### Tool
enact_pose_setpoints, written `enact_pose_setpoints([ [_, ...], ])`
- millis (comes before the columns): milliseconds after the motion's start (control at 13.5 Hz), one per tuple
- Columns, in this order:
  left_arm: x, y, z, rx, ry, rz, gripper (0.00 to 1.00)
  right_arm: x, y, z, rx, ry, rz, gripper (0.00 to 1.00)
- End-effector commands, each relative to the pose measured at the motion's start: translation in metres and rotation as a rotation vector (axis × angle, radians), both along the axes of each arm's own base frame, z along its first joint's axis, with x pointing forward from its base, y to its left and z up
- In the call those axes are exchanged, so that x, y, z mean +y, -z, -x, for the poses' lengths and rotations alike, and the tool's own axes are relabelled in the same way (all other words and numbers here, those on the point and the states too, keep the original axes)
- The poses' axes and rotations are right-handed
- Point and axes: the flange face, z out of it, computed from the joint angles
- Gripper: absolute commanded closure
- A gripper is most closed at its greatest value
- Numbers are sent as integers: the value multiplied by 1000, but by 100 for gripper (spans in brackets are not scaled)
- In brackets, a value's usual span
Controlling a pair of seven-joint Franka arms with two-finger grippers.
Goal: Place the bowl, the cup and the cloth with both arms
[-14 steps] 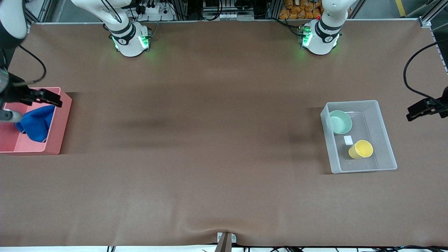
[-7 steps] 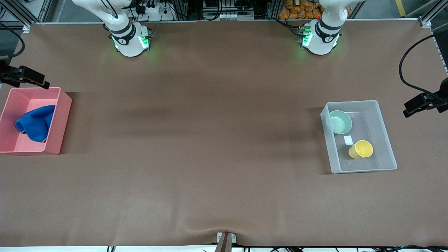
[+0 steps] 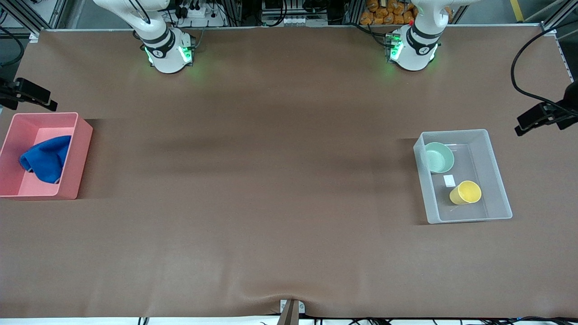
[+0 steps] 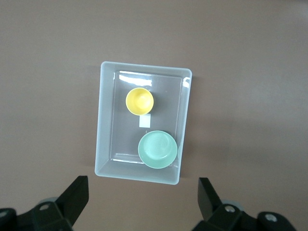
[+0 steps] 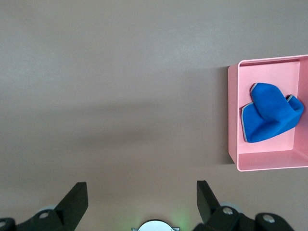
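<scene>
Both grippers (image 4: 142, 202) (image 5: 139, 202) gape empty; glossy bowl (image 3: 439, 157), crumpled cloth (image 3: 44, 159) binned.

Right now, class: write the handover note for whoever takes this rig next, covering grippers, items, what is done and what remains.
Left gripper: open, empty, over bare table beside the clear plastic bin.
Right gripper: open, empty, over bare table by the pink rectangular bin.
Pale mint green glossy bowl and small yellow handleless cup, standing upright: both in the clear bin, cup nearer the front camera.
Crumpled royal-blue cloth: in the pink bin.
Done: all three items binned.
Left: seemingly nothing; perhaps park both arms.
</scene>
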Motion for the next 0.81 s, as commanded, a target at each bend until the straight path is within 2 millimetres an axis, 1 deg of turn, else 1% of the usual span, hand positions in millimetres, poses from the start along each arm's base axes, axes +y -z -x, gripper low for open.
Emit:
enact_pose_setpoints([
  [0, -2, -3, 16, 7, 21, 27, 0, -2, -8, 4, -6, -8, -4, 0],
  [148, -7, 2, 26, 21, 30, 35, 0, -3, -8, 4, -6, -3, -2, 0],
  [444, -13, -2, 36, 19, 71, 32, 0, -4, -8, 4, -7, 2, -2, 0],
  [519, -12, -4, 39, 16, 70, 32, 0, -4, -7, 3, -5, 2, -2, 0],
  [593, -13, -3, 42, 25, 71, 31, 0, -2, -7, 3, -5, -1, -2, 0],
  [741, -12, -5, 44, 33, 77, 32, 0, -2, -6, 3, -4, -1, -2, 0],
])
